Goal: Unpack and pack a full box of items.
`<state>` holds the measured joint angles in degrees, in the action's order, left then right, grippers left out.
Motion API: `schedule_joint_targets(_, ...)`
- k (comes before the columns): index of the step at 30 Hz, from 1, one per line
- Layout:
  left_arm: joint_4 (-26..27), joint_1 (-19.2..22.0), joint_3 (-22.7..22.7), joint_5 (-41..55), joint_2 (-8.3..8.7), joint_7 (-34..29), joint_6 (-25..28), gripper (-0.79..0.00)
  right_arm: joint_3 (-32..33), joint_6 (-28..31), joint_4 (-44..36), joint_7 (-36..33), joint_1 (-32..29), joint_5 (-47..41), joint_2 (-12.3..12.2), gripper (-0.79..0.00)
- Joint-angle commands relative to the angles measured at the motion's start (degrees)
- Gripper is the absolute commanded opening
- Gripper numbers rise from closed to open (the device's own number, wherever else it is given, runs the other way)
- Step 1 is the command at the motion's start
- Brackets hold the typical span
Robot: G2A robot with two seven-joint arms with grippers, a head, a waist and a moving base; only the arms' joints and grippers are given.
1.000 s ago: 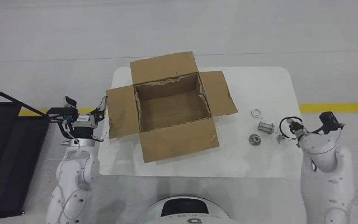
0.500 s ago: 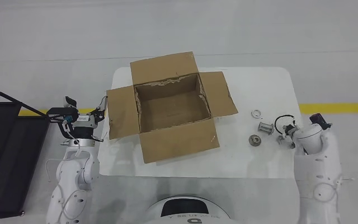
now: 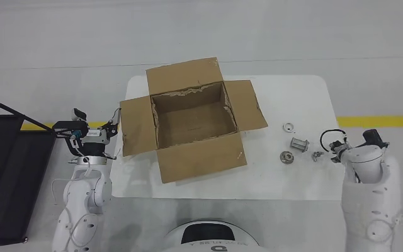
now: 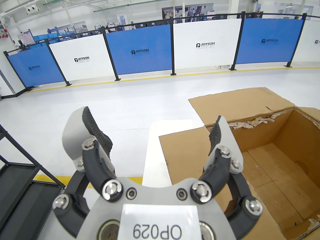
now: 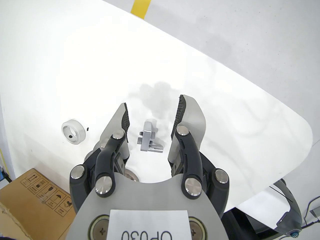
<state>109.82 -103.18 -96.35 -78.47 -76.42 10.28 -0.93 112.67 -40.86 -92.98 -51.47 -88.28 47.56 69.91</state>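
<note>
Your right claw (image 5: 153, 102) stands partly open, its fingers on either side of the small metal bracket (image 5: 148, 137), which lies on the white surface (image 5: 75, 63). Since half a second ago that arm has come down a little toward the surface. The ring (image 5: 73, 131) and the open box (image 3: 192, 116) have not moved. Your left claw (image 4: 152, 131) stays wide open beside the box's left flap.
</note>
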Motion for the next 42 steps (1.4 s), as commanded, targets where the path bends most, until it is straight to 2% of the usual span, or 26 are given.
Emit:
schedule_joint_targets(1,0.0,0.0,0.0,0.0,0.0,0.0,0.0,0.0,-0.3,0.6,-2.0,0.2,-1.8,-0.3,0.1,-0.44)
schedule_joint_targets(6,0.0,0.0,0.0,0.0,0.0,0.0,0.0,0.0,-4.0,0.7,-2.2,-0.1,-2.5,1.8,0.2,-0.459)
schedule_joint_targets(12,0.0,0.0,0.0,0.0,0.0,0.0,0.0,0.0,-7.8,-0.1,0.5,-1.5,0.1,5.0,0.0,-0.474)
schedule_joint_targets(17,0.0,0.0,0.0,0.0,0.0,0.0,0.0,0.0,-9.7,-1.9,3.1,-1.8,2.8,7.0,0.0,-0.517)
schedule_joint_targets(20,0.0,0.0,0.0,0.0,0.0,0.0,0.0,0.0,-10.4,-3.0,4.3,-1.7,3.9,7.9,0.0,-0.597)
schedule_joint_targets(21,0.0,0.0,0.0,0.0,0.0,0.0,0.0,0.0,-10.4,-3.1,4.5,-1.7,4.1,8.0,0.0,-0.779)
schedule_joint_targets(23,0.0,0.0,0.0,0.0,0.0,0.0,0.0,0.0,-8.8,-2.8,4.3,-2.8,4.4,6.1,-0.2,-0.785)
schedule_joint_targets(26,0.0,0.0,0.0,0.0,0.0,0.0,0.0,0.0,-2.0,-2.3,4.1,-4.3,4.9,0.5,-0.6,-0.785)
schedule_joint_targets(30,0.0,0.0,0.0,0.0,0.0,0.0,0.0,0.0,8.2,3.9,3.7,-8.8,3.6,-8.6,-1.6,-0.785)
schedule_joint_targets(33,0.0,0.0,0.0,0.0,0.0,0.0,0.0,0.0,12.9,9.1,2.4,-12.3,1.9,-15.1,-2.0,-0.785)
schedule_joint_targets(36,0.0,0.0,0.0,0.0,0.0,0.0,0.0,0.0,14.8,16.9,0.9,-18.5,-0.4,-22.1,-2.2,-0.785)
schedule_joint_targets(37,0.0,0.0,0.0,0.0,0.0,0.0,0.0,0.0,14.7,20.1,1.0,-22.9,-1.0,-24.8,-2.4,-0.785)
schedule_joint_targets(38,0.0,0.0,0.0,0.0,0.0,0.0,0.0,0.0,14.7,21.3,1.3,-25.1,-1.1,-26.0,-2.5,-0.785)
schedule_joint_targets(42,0.0,0.0,0.0,0.0,0.0,0.0,0.0,0.0,14.7,21.3,1.3,-25.1,-1.1,-26.0,-2.5,-0.785)
